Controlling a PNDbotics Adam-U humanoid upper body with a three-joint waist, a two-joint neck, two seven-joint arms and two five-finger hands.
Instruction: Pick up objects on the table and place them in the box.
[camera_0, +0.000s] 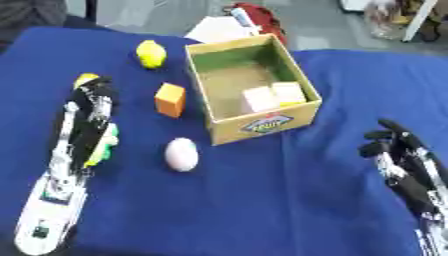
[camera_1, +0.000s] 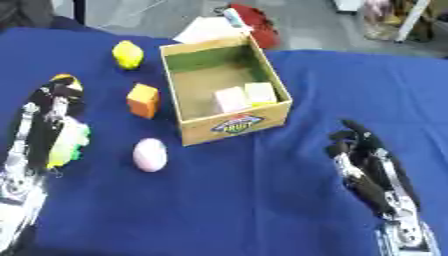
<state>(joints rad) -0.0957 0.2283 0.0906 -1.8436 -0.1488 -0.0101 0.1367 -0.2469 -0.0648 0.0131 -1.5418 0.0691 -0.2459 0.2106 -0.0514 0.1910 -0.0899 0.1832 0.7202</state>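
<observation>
Left eye view showed the left hand open over a yellow-green object; the right hand rested open. Lemon, orange block and egg lay beside the box.

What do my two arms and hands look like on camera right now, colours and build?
The left hand has black fingers on a forearm of silver metal links ending in a white casing. The right hand is also black-fingered, with a black and silver forearm showing metal joints. No markings can be made out.
</observation>
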